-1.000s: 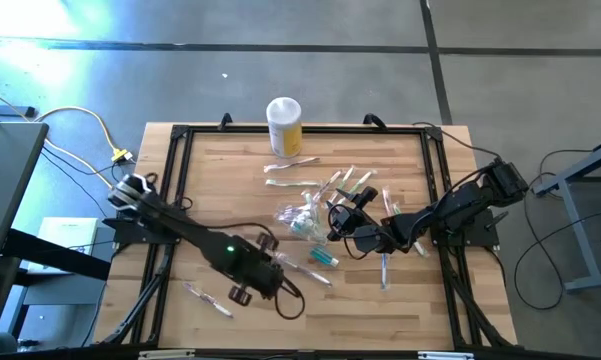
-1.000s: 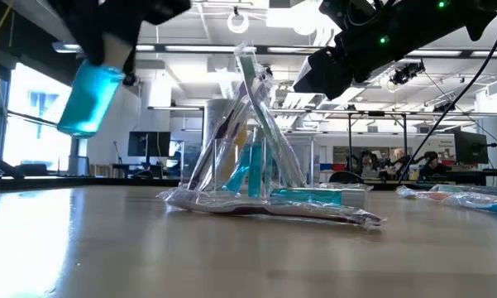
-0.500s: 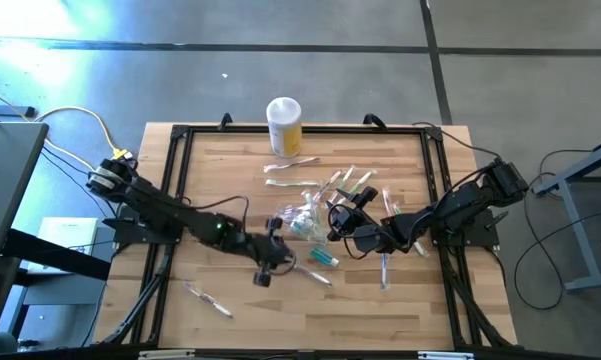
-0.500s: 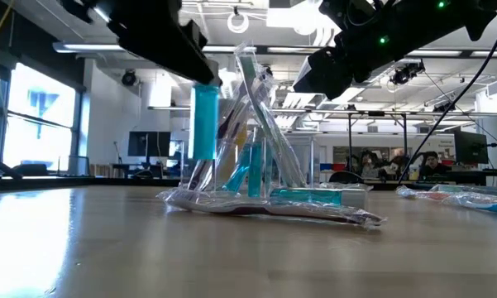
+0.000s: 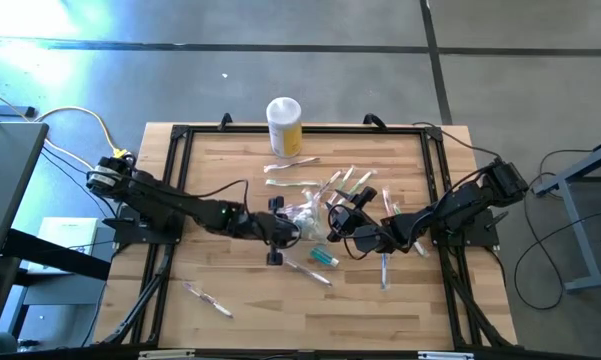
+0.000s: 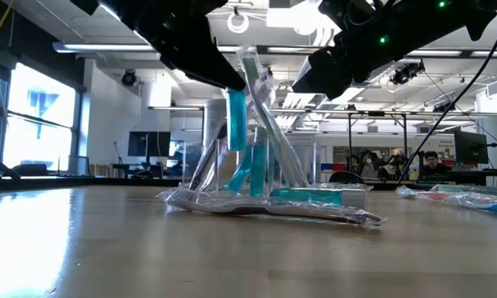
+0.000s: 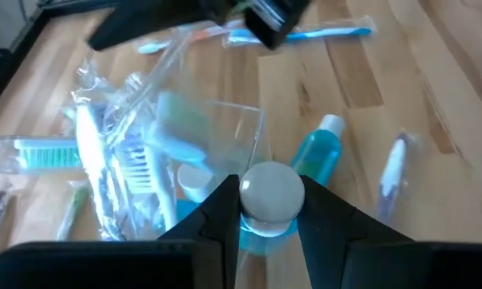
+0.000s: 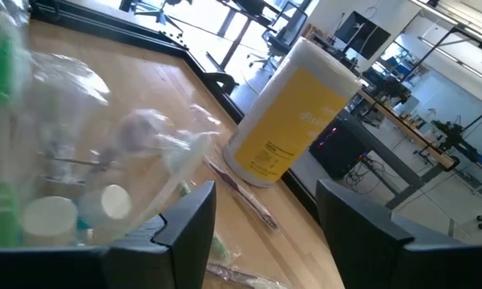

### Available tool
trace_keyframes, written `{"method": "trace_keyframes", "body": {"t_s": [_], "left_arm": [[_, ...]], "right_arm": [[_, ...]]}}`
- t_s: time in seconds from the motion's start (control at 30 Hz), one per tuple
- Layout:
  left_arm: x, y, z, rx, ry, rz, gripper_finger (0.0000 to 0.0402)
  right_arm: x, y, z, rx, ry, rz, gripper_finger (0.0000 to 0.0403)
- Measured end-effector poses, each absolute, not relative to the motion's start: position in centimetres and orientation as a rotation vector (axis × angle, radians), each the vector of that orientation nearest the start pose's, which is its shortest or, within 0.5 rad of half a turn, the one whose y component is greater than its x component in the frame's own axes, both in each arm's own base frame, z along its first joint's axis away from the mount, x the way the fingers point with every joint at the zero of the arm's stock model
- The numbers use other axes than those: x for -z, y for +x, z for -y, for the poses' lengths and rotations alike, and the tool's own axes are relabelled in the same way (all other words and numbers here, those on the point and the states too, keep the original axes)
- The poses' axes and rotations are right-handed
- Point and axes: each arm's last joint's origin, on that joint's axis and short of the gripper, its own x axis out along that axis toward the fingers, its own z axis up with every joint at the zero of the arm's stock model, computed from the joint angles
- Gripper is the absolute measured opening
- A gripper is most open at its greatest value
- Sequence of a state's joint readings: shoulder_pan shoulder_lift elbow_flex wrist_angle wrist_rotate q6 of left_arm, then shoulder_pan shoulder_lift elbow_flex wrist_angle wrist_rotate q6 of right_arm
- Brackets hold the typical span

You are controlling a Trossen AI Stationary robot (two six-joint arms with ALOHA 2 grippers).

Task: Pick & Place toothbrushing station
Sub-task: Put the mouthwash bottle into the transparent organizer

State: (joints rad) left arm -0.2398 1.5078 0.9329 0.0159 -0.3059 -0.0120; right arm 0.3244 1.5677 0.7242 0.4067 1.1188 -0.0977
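Evidently the toothbrushing station, mid-counter, is light, rigid, slick clear plastic, best gripped by its rim; left end effector clenches a blue bottle above it, right end effector spread beside it.

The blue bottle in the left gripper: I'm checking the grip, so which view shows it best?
The left wrist view: the left gripper pinches the blue bottle by its pale cap. The low view shows its blue body hanging upright above the clear container, the grip hidden. In the high view it is hidden under the gripper. The right wrist view doesn't clearly show it.
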Motion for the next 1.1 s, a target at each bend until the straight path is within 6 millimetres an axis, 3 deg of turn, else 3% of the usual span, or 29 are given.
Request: {"method": "trace_keyframes", "body": {"t_s": [0.67,1.1], "left_arm": [[-26.5,31.2,6.2,-0.187,0.221,-0.487,0.0087],[-24.7,32.1,5.3,-0.218,0.203,-0.549,0.0087]], "right_arm": [[-19.0,29.2,-7.1,0.767,-0.388,-0.376,0.0208],[-19.1,29.2,-7.1,0.766,-0.387,-0.375,0.0208]]}}
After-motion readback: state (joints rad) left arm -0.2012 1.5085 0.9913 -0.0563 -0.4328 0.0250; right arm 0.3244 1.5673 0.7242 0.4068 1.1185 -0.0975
